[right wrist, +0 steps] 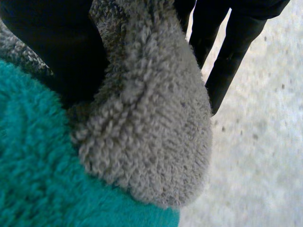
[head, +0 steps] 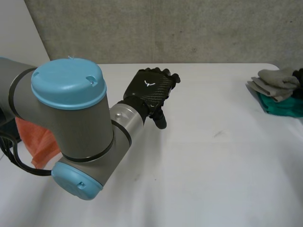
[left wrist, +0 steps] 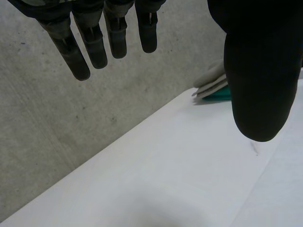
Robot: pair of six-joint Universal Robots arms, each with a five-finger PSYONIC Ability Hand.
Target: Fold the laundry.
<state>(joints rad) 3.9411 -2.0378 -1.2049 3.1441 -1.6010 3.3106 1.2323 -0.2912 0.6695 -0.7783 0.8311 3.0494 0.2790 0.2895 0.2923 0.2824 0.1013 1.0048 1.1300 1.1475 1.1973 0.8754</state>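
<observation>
A folded grey fleece cloth (head: 276, 80) lies on top of a teal cloth (head: 285, 106) at the table's far right edge. In the right wrist view my right hand (right wrist: 52, 47) pinches a fold of the grey cloth (right wrist: 156, 127) between its thumb and its fingers (right wrist: 232, 47), with the teal cloth (right wrist: 38, 184) underneath. A sliver of that hand (head: 299, 75) shows beside the stack. My left hand (head: 150, 89) hovers open over the middle of the white table (head: 213, 165), fingers (left wrist: 94, 42) straight and holding nothing; the stack (left wrist: 213, 80) lies beyond its thumb.
An orange cloth (head: 38, 139) lies on the table's left side behind my left arm (head: 75, 123). A grey concrete wall (head: 189, 28) runs along the table's far edge.
</observation>
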